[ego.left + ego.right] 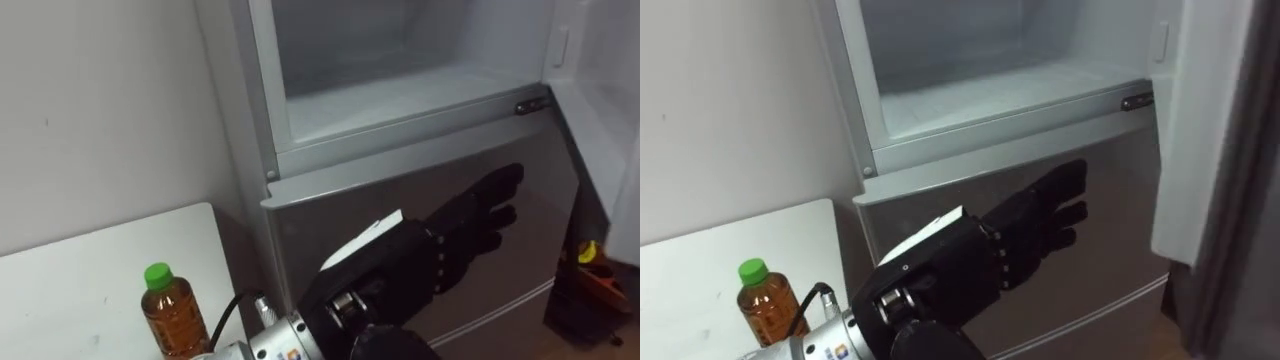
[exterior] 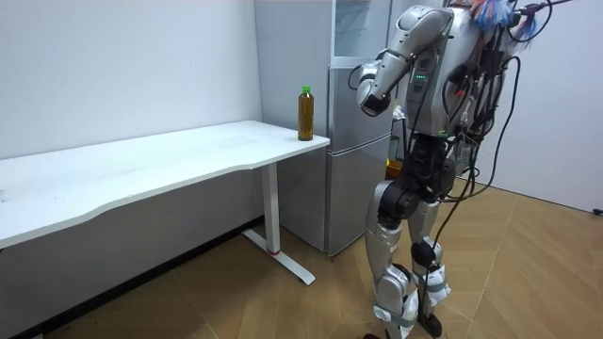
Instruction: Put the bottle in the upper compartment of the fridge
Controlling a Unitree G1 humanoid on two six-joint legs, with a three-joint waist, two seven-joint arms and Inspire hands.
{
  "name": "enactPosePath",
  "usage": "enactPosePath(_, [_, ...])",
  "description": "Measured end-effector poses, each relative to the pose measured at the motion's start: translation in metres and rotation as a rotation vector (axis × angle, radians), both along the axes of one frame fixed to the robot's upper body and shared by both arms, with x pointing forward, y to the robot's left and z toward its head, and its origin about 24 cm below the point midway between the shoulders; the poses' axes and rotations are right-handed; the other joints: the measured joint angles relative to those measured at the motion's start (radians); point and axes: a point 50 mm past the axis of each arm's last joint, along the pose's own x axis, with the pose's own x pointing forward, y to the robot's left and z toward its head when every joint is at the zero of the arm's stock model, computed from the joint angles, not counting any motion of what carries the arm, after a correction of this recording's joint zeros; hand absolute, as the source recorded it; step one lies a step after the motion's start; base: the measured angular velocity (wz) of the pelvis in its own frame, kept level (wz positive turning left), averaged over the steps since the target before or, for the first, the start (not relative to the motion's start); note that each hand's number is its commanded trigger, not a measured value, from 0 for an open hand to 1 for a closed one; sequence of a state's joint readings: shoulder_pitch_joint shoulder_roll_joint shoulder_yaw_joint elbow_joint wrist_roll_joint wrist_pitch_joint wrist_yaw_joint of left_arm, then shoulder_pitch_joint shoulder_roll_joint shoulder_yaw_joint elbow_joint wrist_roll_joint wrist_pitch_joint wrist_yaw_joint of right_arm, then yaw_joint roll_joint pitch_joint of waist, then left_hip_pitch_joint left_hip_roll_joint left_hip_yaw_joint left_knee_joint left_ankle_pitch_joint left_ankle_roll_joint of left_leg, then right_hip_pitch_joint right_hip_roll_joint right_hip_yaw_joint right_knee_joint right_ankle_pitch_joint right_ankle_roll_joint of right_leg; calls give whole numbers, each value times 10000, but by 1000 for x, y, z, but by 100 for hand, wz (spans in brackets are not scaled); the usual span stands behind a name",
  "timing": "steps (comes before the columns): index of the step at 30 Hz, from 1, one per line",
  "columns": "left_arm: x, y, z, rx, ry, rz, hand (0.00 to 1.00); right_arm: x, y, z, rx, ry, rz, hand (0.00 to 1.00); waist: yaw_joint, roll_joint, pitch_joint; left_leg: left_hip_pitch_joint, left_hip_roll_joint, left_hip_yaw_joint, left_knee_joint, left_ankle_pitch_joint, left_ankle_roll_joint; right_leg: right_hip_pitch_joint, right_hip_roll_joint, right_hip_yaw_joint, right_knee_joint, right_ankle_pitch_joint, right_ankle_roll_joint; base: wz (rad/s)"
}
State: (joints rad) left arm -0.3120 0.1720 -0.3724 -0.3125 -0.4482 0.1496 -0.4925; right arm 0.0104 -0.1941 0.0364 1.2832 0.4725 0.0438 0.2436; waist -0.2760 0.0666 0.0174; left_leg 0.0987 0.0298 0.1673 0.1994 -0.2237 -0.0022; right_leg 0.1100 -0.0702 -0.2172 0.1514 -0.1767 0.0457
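I find the fridge (image 2: 353, 160) against the wall at the end of the white counter (image 2: 141, 169). The room view gives me most of its height and the robot standing on the wood floor in front of it, facing it, one arm raised. The eye views add what that view cannot: the upper compartment (image 1: 400, 60) is open, its pale floor and side walls exposed, and its door (image 1: 1185, 130) is swung out on the robot's right. The lower door (image 1: 330, 205) is closed.

The left hand (image 1: 450, 235) is released, fingers straight and pointing toward the fridge, held in front of the lower door just under the open compartment. I cannot tell whether the fingertips touch the door. It holds nothing.

The bottle (image 1: 172, 312), with amber contents and a green cap, stands upright on the counter corner nearest the fridge, apart from the hand and to the left of its forearm in the eye views.
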Motion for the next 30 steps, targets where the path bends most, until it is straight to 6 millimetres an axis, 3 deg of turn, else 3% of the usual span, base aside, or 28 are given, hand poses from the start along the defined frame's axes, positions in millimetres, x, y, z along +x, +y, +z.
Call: enactPosePath(30, [3, 1, -11, 639, 211, -13, 0, -2, -1, 0, 137, -40, -28, 0, 14, 19, -10, -13, 7, 16, -3, 0, 0, 103, 10, -11, -9, 0, 0, 0])
